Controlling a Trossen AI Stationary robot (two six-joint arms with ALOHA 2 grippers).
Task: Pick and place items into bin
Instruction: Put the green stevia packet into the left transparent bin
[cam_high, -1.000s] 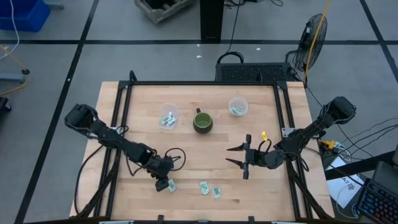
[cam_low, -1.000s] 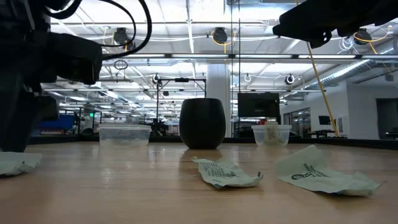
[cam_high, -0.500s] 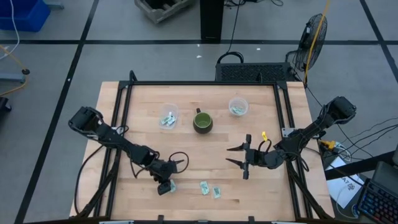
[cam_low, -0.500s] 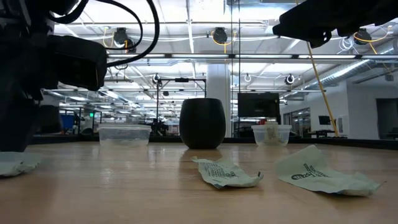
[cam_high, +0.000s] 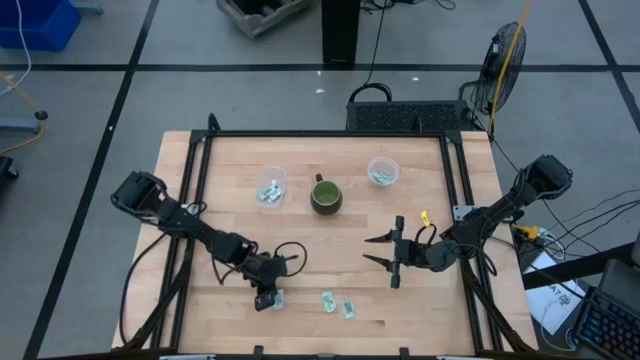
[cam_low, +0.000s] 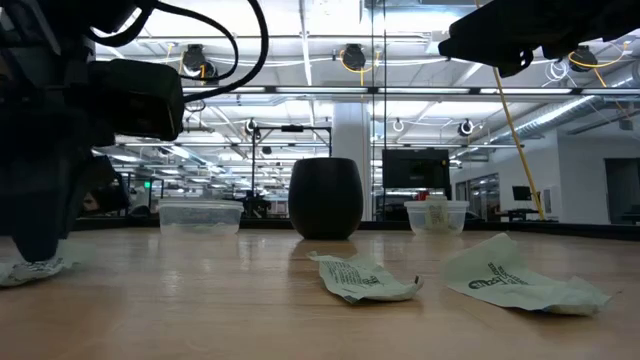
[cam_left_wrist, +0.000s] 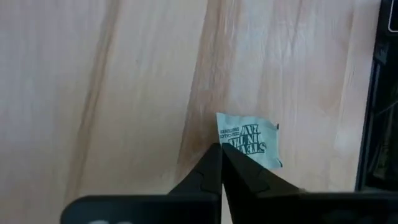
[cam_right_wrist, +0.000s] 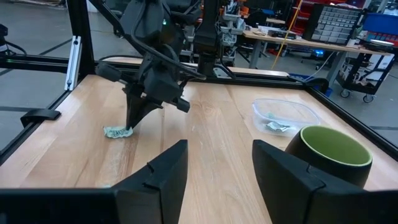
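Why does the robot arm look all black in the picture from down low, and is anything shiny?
In the low view, bright ceiling lights behind turn the left gripper and mug into dark shapes. In the high view, light is even, shadows faint. In the left wrist view, the packet print reads sharp; no glare.

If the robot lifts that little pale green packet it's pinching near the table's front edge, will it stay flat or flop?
The small pale green wrapped packet would probably flop: its twins in the low view lie crumpled, like thin wrapper. It looks very light, so a nudge might slide it across the smooth wooden table. The left gripper is shut on one edge only, so the packet may dangle.
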